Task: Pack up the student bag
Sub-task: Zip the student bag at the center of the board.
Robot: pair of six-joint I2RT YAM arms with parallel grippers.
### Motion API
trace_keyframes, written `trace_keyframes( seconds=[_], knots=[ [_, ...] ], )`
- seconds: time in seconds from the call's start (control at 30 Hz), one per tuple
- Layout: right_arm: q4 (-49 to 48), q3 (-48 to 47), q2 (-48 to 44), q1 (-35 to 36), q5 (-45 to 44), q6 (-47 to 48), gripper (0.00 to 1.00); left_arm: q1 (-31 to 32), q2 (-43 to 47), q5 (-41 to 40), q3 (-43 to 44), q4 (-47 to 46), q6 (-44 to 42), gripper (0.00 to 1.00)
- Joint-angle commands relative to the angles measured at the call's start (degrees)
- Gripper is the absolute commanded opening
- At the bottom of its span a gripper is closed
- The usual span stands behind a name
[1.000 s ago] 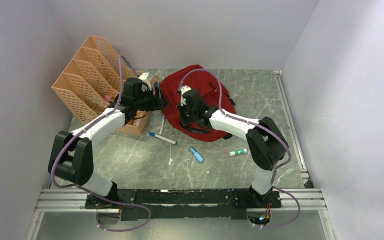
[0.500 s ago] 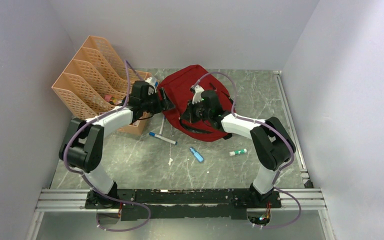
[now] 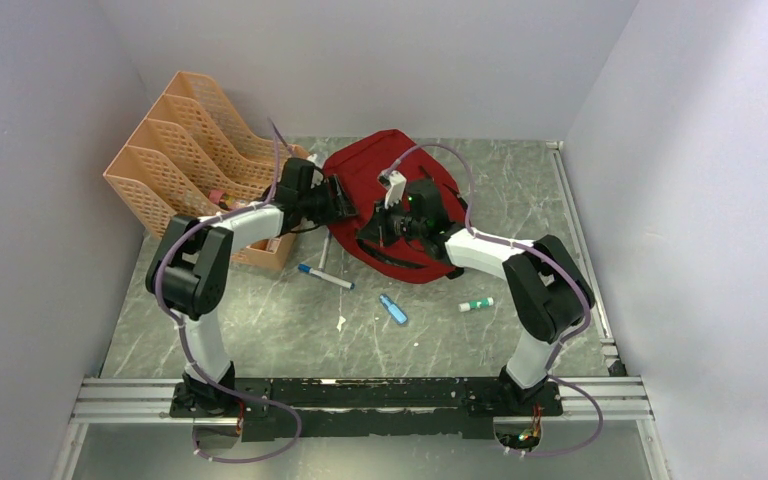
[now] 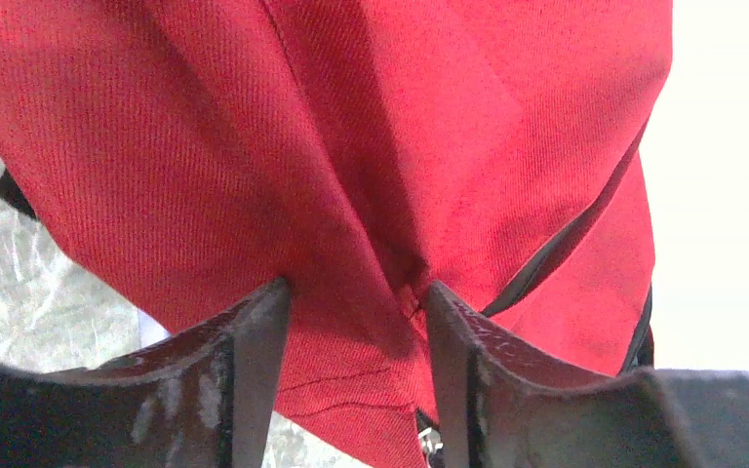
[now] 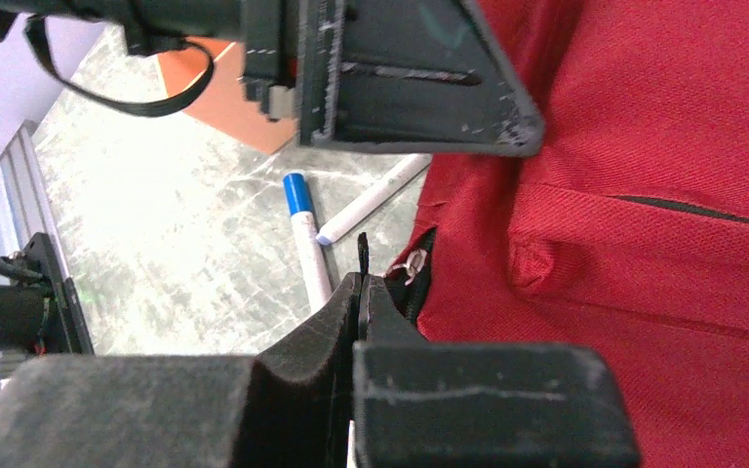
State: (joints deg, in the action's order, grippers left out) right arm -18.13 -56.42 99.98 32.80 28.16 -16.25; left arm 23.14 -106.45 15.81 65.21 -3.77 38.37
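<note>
Red student bag [image 3: 385,162] lies at the far middle of the table, right of an orange file rack [image 3: 182,160]. Left gripper [image 4: 356,292] stands with jaws apart astride a fold at the bag's left edge; right gripper [image 5: 361,285] is clamped on the black zip pull [image 5: 362,249] at its near-left side

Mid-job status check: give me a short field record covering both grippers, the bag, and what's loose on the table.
left gripper: jaws astride a fold of the student bag; firm grip unclear
right gripper: shut on the black zipper pull
bag position: lying on the table, next to the orange file rack
loose items: blue-capped marker, blue item, green-capped item
bag contents: cannot tell
</note>
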Motion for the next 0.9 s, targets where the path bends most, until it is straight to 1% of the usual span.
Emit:
trace_keyframes(
  seconds=[0.0,0.2,0.27,0.53,0.87],
  knots=[
    [-1.9,0.9,-2.3,-0.2,3.8,0.7,0.0,0.9,-2.4,-1.4,4.1,-2.0,-0.5,0.53],
    [-0.3,1.0,-2.8,-0.3,4.5,2.1,0.0,0.9,-4.4,-2.1,6.1,-0.8,-1.8,0.16],
    [0.6,0.9,-2.8,-0.5,5.2,2.9,0.0,0.8,-4.7,-2.0,6.6,-0.6,-2.2,0.06],
    [4.6,0.5,-3.6,-1.6,8.6,5.3,0.0,-0.5,-7.2,-3.3,11.8,1.7,-3.9,0.05],
    [7.7,3.7,-8.2,-2.0,10.9,6.3,0.0,-2.7,-10.3,-3.2,16.4,3.2,-5.1,0.05]
  ],
)
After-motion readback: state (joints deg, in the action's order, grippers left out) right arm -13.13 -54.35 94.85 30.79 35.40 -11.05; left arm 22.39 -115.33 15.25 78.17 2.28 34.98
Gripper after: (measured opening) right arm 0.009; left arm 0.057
